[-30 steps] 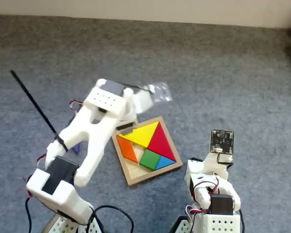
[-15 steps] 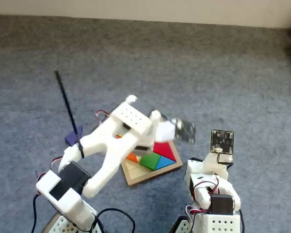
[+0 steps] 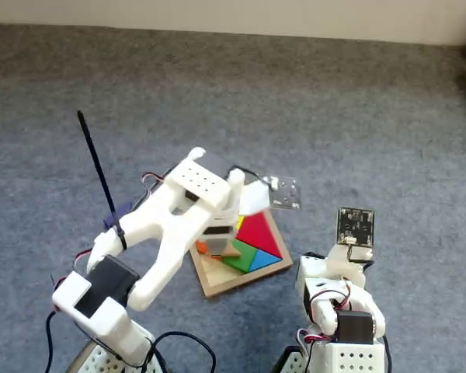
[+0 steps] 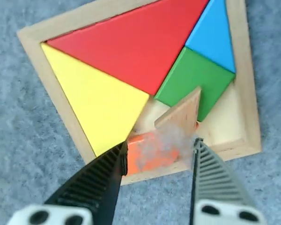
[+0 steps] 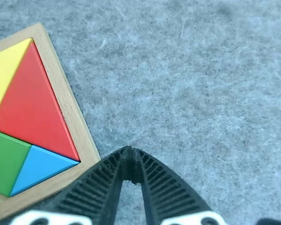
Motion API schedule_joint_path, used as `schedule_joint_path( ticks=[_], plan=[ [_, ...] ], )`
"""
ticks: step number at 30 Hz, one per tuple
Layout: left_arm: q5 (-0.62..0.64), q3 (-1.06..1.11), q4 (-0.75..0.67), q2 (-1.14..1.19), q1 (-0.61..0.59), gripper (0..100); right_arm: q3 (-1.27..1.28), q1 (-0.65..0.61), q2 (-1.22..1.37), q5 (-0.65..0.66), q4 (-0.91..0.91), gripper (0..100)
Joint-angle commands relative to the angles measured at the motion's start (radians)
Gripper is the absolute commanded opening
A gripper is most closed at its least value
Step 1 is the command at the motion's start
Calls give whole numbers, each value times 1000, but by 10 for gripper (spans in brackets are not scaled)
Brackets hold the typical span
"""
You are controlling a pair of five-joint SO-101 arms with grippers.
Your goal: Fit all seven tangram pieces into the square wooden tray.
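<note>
The square wooden tray [image 3: 210,287] lies on the carpet with red [image 3: 258,231], green [image 3: 238,258] and blue [image 3: 266,261] pieces flat in it; a sliver of yellow [image 3: 239,224] shows beside the arm. My left gripper [image 4: 158,149] hangs over the tray's [image 4: 57,91] left side, open around the orange piece [image 4: 150,153]. A tan wooden wedge [image 4: 182,112] stands tilted up beside it, over the green square [image 4: 196,77]. My right gripper [image 5: 131,164] is shut and holds nothing, just off the tray's [image 5: 72,117] edge by the blue triangle [image 5: 40,166].
A dark purple piece [image 3: 119,211] lies on the grey carpet left of the tray, partly behind the left arm [image 3: 179,225]. The right arm's base [image 3: 342,318] sits at the front right. Open carpet stretches behind and to the right of the tray.
The left arm swung from the tray's far left corner across the tray and now covers most of the yellow piece, its gripper at the orange piece. The right arm has not moved.
</note>
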Motion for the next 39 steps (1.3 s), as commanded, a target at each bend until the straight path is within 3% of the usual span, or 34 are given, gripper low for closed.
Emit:
schedule_joint_path(
  ticks=[1,9,12,17,21,28,39],
  plan=[
    [9,-51,31,-61,-22,228,140,12,-13,-9,7,5],
    [12,-99,229,-252,-25,228,140,12,-13,-9,7,5],
    [127,-35,239,-338,-28,227,140,12,-13,-9,7,5],
    [410,114,132,-446,-76,226,140,12,-13,-9,7,5],
    [582,255,-15,-513,-156,170,140,12,-13,-9,7,5],
    [611,512,-273,-535,-177,116,140,12,-13,-9,7,5],
    [700,541,-299,-535,-168,116,140,12,-13,-9,7,5]
  ],
)
